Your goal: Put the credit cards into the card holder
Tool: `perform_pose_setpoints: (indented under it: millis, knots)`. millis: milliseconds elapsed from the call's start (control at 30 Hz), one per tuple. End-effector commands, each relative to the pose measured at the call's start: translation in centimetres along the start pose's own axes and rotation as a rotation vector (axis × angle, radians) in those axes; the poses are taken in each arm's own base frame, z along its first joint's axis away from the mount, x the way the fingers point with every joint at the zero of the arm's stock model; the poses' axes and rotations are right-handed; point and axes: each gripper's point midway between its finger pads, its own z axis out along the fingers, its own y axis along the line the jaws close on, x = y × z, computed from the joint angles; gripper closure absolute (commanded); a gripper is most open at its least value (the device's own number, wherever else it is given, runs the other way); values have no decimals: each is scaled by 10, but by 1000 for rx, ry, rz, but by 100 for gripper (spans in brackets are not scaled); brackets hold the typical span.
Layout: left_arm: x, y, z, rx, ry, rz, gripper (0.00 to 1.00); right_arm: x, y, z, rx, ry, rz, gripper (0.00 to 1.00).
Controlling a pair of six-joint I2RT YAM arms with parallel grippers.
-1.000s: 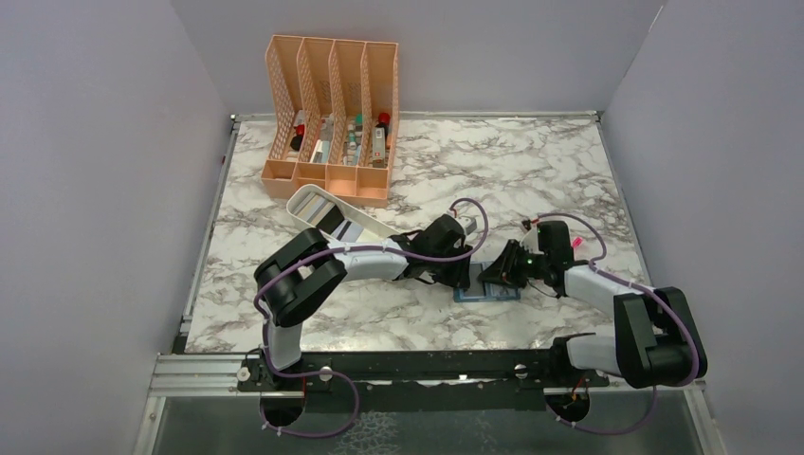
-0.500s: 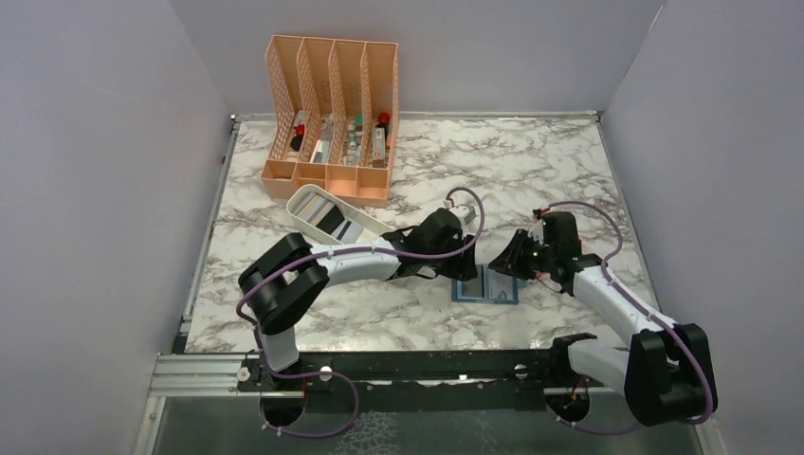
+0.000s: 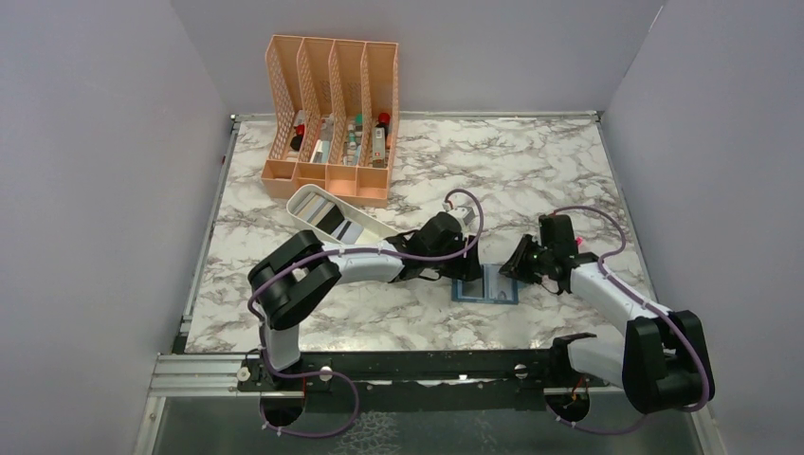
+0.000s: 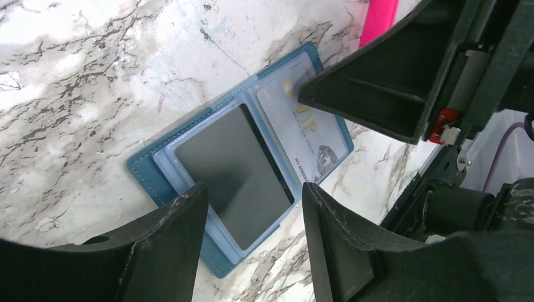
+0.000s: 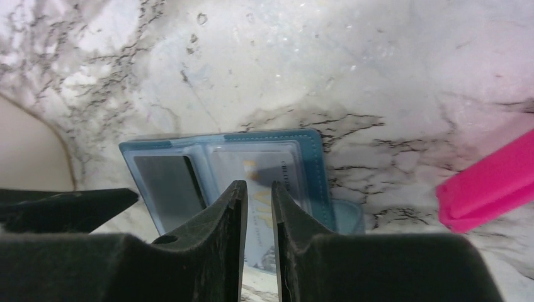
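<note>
The teal card holder (image 3: 485,285) lies open and flat on the marble between the two arms. In the left wrist view a dark card (image 4: 236,170) sits in its left pocket and a white VIP card (image 4: 312,135) in its right pocket. My left gripper (image 4: 254,190) hovers open over the dark card's near edge, holding nothing. My right gripper (image 5: 257,184) hangs above the VIP card (image 5: 264,165), its fingers a narrow gap apart with nothing between them. From above, the left gripper (image 3: 465,273) is at the holder's left edge and the right gripper (image 3: 518,266) at its right edge.
A white oblong tray (image 3: 305,201) with more credit cards (image 3: 334,221) lies behind the left arm. The peach mesh organizer (image 3: 332,114) with small bottles stands at the back left. A bright pink strip (image 5: 491,182) lies right of the card holder.
My left gripper's fingers have spread wider over the card holder. The right gripper has drawn back slightly to the right, still over the holder's right half.
</note>
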Motion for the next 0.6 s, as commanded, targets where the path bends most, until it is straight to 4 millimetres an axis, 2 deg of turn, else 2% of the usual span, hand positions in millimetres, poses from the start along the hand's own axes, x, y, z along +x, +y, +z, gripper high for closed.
perform_pose_setpoints:
  millis: [0,167,567]
  knots:
    - [6,6,10,-13,-2,-11,40,8,-10,8,24,-2,24,74]
    - [10,17,10,-51,-3,-8,40,11,-11,11,24,9,22,74]
    - [16,18,10,-48,11,-24,40,14,-12,15,8,17,14,73]
